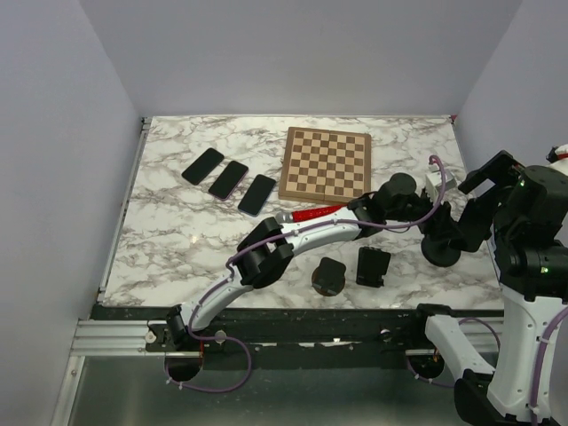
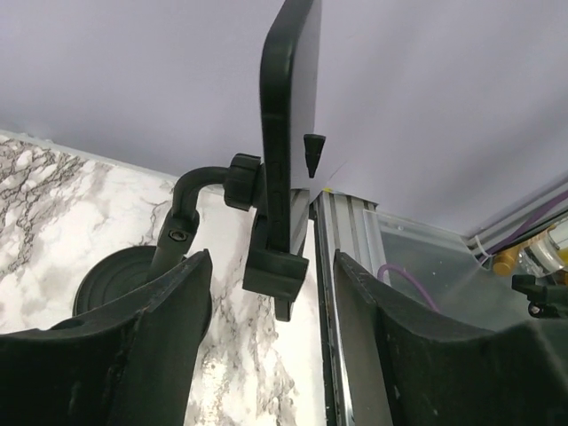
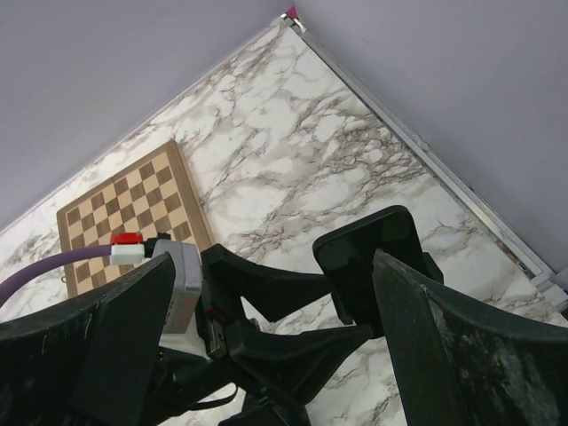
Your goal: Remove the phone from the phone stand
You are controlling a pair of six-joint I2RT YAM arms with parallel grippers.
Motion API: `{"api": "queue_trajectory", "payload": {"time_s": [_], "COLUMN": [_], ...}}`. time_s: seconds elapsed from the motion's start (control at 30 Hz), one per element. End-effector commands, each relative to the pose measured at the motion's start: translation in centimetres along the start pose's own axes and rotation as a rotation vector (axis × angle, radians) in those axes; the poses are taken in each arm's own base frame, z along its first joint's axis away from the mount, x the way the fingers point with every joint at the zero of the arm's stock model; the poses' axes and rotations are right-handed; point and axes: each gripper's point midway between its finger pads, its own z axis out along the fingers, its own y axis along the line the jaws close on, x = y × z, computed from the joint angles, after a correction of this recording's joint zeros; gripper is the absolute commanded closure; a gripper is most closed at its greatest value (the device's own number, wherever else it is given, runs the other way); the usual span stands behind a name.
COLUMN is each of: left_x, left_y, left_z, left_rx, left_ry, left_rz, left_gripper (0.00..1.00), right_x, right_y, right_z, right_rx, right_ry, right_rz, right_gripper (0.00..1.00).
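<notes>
A black phone (image 2: 288, 115) stands upright and edge-on, clamped in a black phone stand (image 2: 275, 266) with a bent arm and a round base (image 2: 115, 280). My left gripper (image 2: 273, 257) is open, a finger on each side of the stand's lower clamp, not touching it. In the right wrist view the phone (image 3: 368, 244) sits just behind my right finger (image 3: 444, 355). My right gripper (image 3: 273, 259) is open, with the left gripper's fingers (image 3: 284, 284) well below its fingers. In the top view both grippers (image 1: 437, 211) (image 1: 463, 222) crowd over the stand base (image 1: 441, 251) and hide the phone.
A chessboard (image 1: 326, 164) lies at the back middle. Three dark phones (image 1: 228, 179) lie flat to its left. A second round black stand (image 1: 328, 277) and a black holder (image 1: 373, 266) sit near the front edge. The table's right rail (image 2: 346, 231) runs close to the stand.
</notes>
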Motion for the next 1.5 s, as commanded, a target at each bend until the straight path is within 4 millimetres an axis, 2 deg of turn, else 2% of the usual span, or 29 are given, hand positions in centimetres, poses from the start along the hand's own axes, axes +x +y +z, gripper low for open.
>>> {"api": "queue_trajectory", "payload": {"time_s": [0.0,0.13,0.23,0.3,0.4,0.5,0.63,0.9,1.1,1.23,1.37,1.47], "left_x": [-0.3,-0.5,-0.6,-0.7,-0.9,-1.3,-2.0,-4.2,-3.9,-2.6,-2.5,-2.7], "left_y": [-0.2,-0.4,-0.5,-0.6,-0.8,-1.1,-1.4,-0.8,-0.2,0.0,0.1,0.1], "left_z": [1.0,1.1,1.1,1.0,0.7,0.3,-1.1,-5.6,-9.2,-10.5,-11.8,-12.3], "left_rx": [0.001,0.013,0.015,0.017,0.01,0.008,-0.008,-0.036,-0.015,-0.018,-0.016,-0.001], "left_ry": [-0.002,0.003,0.005,0.007,0.015,0.02,0.036,0.09,0.114,0.181,0.178,0.18], "left_rz": [-0.004,0.0,0.006,0.01,0.016,0.029,0.054,0.109,0.061,0.059,0.042,0.031], "left_gripper": [0.38,0.48,0.6,0.71,0.93,1.0,1.0,1.0,1.0,1.0,1.0,1.0], "right_x": [-0.4,-0.9,-1.1,-1.2,-1.1,-0.6,0.6,4.5,7.1,8.7,10.8,11.5], "right_y": [0.4,0.8,0.7,0.7,0.5,0.2,-0.2,-0.2,-0.2,0.1,1.2,1.8], "right_z": [-0.7,-1.1,-1.4,-1.5,-1.5,-1.2,-0.5,1.0,2.3,2.7,3.3,3.5], "right_rx": [-0.035,-0.056,-0.051,-0.051,-0.042,-0.03,-0.008,-0.026,-0.036,-0.066,-0.146,-0.179], "right_ry": [-0.001,-0.01,-0.017,-0.02,-0.016,-0.008,0.021,0.111,0.157,0.19,0.261,0.297], "right_rz": [-0.007,0.008,0.01,0.005,0.001,-0.005,-0.013,0.001,0.005,0.001,-0.036,-0.063], "right_gripper": [0.0,0.0,0.0,0.0,0.0,0.0,0.0,0.0,0.0,0.0,0.0,0.0]}}
